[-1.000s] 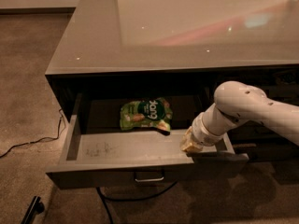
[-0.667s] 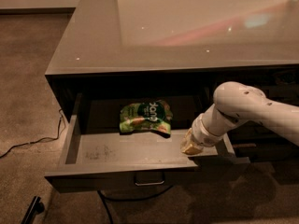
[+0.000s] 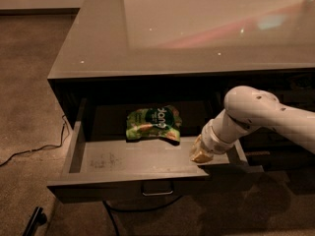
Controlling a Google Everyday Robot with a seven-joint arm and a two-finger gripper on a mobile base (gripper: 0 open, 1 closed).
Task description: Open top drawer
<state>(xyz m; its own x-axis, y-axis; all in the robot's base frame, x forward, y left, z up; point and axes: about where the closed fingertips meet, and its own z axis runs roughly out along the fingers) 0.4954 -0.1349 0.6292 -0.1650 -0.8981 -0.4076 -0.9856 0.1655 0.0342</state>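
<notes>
The top drawer [image 3: 123,157] stands well out beneath the counter [image 3: 147,38], with a snack bag [image 3: 152,124] inside. The end effector [image 3: 201,154] sits at its right front corner; I cannot tell its grip. Pulling further could slip it off the rim.

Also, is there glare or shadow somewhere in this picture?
Camera view: dim, warm light; pale glare and bright specks on the countertop; deep shadow at the back of the top drawer; the gripper, at its right front corner, is well lit.
</notes>
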